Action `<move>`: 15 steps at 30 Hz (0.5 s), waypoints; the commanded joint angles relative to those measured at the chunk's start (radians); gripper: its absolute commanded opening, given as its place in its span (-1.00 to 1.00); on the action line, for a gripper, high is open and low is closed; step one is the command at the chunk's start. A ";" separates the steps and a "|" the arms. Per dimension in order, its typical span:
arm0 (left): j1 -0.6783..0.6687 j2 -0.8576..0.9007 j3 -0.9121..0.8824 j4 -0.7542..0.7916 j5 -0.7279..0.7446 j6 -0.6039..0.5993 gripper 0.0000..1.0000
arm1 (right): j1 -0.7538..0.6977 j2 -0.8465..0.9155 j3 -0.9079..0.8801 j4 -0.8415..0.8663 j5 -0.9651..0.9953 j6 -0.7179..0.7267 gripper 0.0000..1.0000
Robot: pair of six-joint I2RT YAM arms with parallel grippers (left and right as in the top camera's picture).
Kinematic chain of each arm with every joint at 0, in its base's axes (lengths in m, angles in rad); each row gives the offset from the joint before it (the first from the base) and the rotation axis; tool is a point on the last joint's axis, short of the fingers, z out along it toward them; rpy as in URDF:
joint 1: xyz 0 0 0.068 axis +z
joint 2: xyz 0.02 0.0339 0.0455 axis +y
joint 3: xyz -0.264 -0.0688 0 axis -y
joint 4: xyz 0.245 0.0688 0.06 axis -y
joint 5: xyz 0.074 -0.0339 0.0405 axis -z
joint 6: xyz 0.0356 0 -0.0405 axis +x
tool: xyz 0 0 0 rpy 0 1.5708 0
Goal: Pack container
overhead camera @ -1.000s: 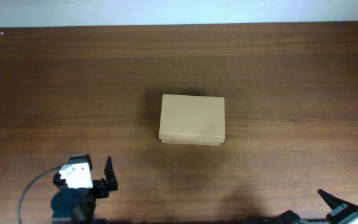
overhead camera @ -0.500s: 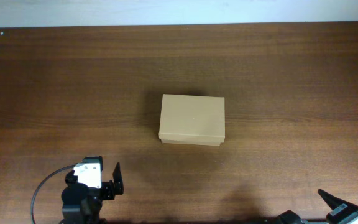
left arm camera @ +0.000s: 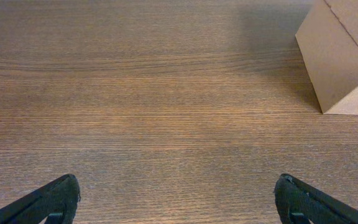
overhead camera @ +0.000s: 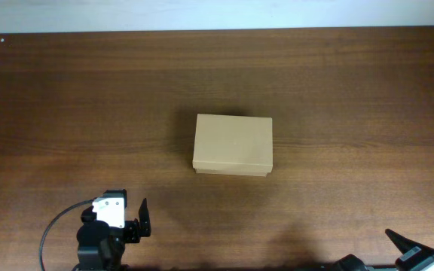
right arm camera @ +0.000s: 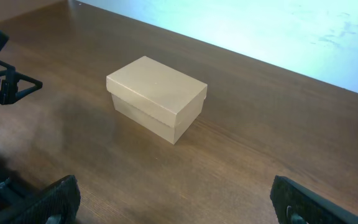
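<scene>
Black fingertips frame the bottom corners of our left wrist view, set wide apart with nothing between them but bare wood, so we read the left gripper as released and empty. From it the box lies ahead and off to the right, well apart, only one corner and part of its lid showing at that view's upper right edge. From overhead the left gripper sits near the table's front edge, on the box's near-left side, while the box rests shut in the middle of the table, its long axis running left to right. Our right gripper is also spread wide and holds nothing; the box lies ahead of it, slightly left, one corner turned toward it. We judge the left arm nearer to the box, since overhead the right gripper shows only as a tip at the bottom right. Which side the lid hinges on we cannot make out, nor anything to pack; the box's inside is hidden.
</scene>
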 commanded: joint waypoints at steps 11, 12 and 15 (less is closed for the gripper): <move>-0.004 -0.013 -0.014 -0.003 0.018 0.016 0.99 | -0.010 -0.003 -0.002 0.008 0.015 -0.010 0.98; -0.004 -0.013 -0.014 -0.003 0.018 0.016 0.99 | -0.014 -0.003 -0.002 0.034 0.013 -0.008 0.98; -0.004 -0.013 -0.014 -0.003 0.018 0.016 0.99 | -0.049 -0.003 -0.025 0.152 0.014 -0.007 0.98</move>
